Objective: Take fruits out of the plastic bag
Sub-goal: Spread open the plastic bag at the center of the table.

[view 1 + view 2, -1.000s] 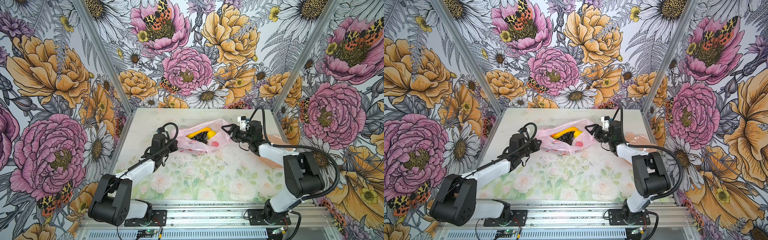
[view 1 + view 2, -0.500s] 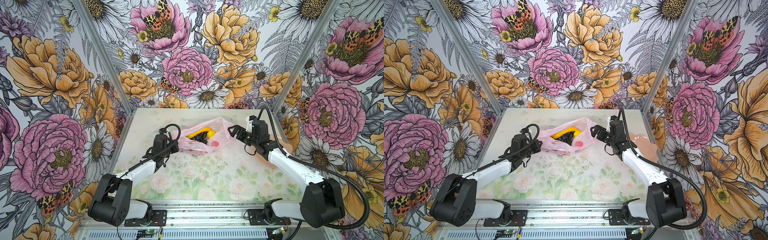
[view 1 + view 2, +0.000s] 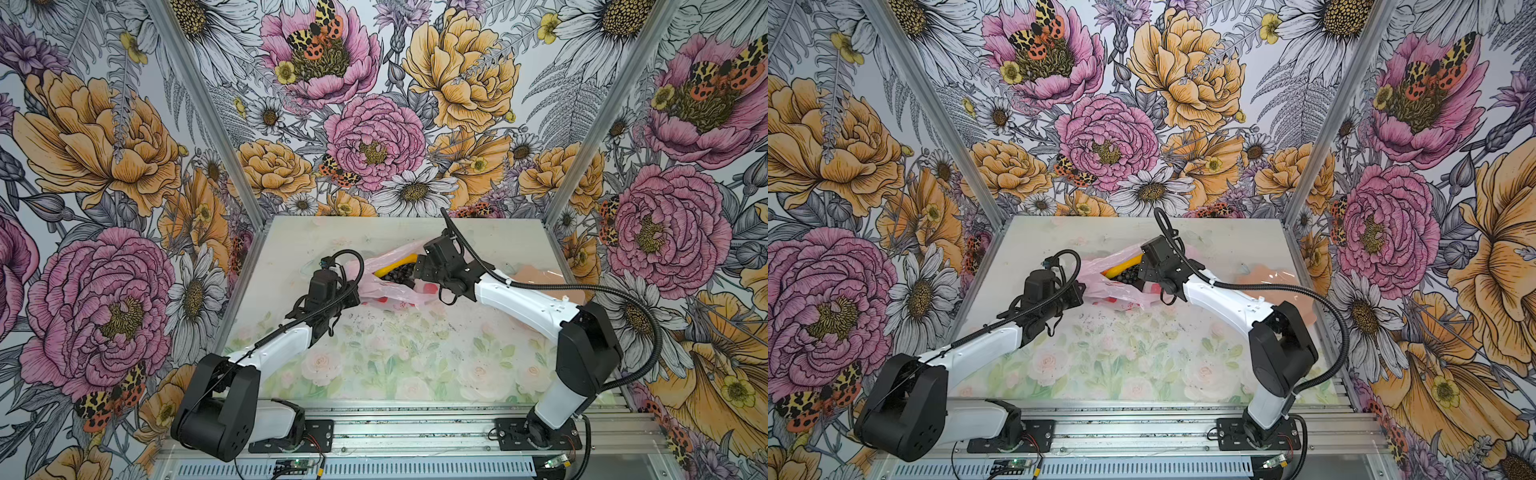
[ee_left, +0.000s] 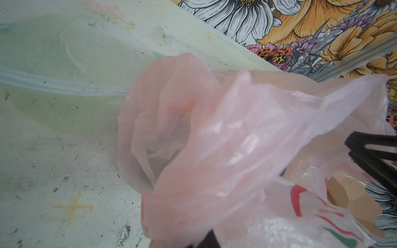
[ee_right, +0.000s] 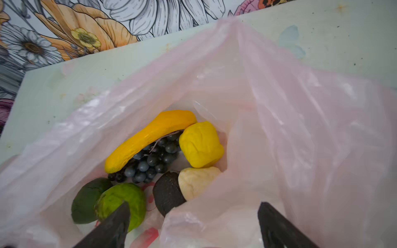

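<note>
Left claw [image 3: 353, 291] is pinched shut on the thin pink plastic bag [image 3: 388, 293] lying on the floral table [image 3: 374, 357], right claw [image 5: 194, 207] gapes wide at its mouth. Inside: one lime-green ball [image 5: 126, 197], two dark avocado-ish lumps [image 5: 86, 200], one cream pear [image 5: 197, 180], one dark purple grape bunch [image 5: 150, 161], one yellow lemon [image 5: 199, 143], one yellow banana [image 5: 150, 133].

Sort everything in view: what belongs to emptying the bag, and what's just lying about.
Job: plastic bag, banana, grape bunch, lemon, pear, lime-green ball, avocado, left gripper pinching the bag, right gripper open.
Lying about: peach dish, clear film with blue strip.
</note>
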Robot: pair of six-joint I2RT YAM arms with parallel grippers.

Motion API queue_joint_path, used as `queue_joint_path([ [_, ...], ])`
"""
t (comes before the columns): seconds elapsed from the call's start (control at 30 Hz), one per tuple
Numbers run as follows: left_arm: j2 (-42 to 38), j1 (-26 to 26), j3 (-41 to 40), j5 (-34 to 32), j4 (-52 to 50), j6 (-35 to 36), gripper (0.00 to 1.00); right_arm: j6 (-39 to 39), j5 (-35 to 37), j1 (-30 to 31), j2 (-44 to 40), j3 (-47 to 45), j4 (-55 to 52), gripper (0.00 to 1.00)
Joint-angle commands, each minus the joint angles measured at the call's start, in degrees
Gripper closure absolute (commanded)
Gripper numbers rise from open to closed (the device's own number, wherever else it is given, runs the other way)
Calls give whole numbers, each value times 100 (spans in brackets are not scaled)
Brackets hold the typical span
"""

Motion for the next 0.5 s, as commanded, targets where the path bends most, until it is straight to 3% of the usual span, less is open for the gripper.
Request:
queue_joint_path([
  [0.0, -109, -42, -15, -93, 31, 81, 100, 164, 337, -171, 274, 392, -286, 8],
  [0.07, -102, -45, -41, -84, 60, 80, 100, 162, 178, -317, 494, 499, -283, 16],
  [0.13, -87, 3, -66, -66, 84, 73, 100, 87, -174, -493, 661, 631, -261, 31],
  [0.17, -77, 60, -90, 0, 124, 43, 100, 22, -409, -571, 686, 668, -195, 40],
  [0.23, -50, 295, -167, 214, 269, -65, 100, -129, -934, -706, 510, 506, 171, 72],
  [0.4, -94, 1050, -459, 758, 821, -422, 100, -252, -3068, -1206, -373, -496, 1755, 99],
  [0.47, -16, 1356, -595, 1054, 1210, -620, 100, -1, -3996, -1488, -651, -1026, 2689, 100],
])
